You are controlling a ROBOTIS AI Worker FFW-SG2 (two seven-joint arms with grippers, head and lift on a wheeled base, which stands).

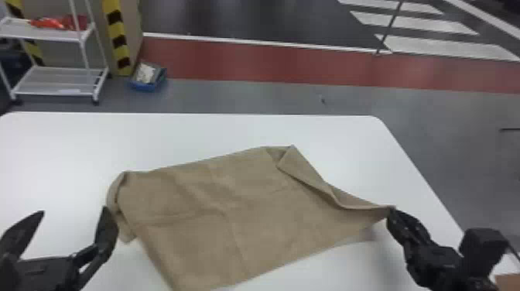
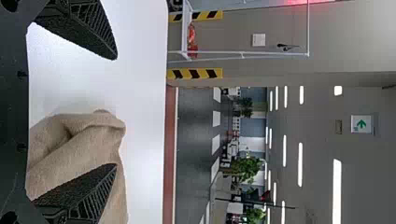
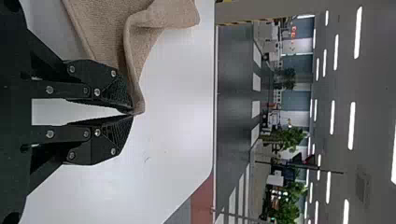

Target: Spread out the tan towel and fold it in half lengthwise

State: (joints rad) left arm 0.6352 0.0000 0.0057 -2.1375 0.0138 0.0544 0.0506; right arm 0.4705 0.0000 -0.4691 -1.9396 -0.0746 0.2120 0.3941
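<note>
The tan towel (image 1: pixel 240 216) lies spread but rumpled across the near middle of the counter (image 1: pixel 69 139). Taking its middle as the clock's centre, twelve pointing to the far edge, I see a folded-over flap at one o'clock and a curled edge at nine. At three, the right hand (image 1: pixel 392 211) has its fingers closed on a corner. At nine, beyond the curl, the left hand (image 1: pixel 74 210) is wide open, gripping nothing. Out on the floor, a blue bin (image 1: pixel 145 87) sits towards eleven, a white cart (image 1: pixel 58 81) towards ten.
</note>
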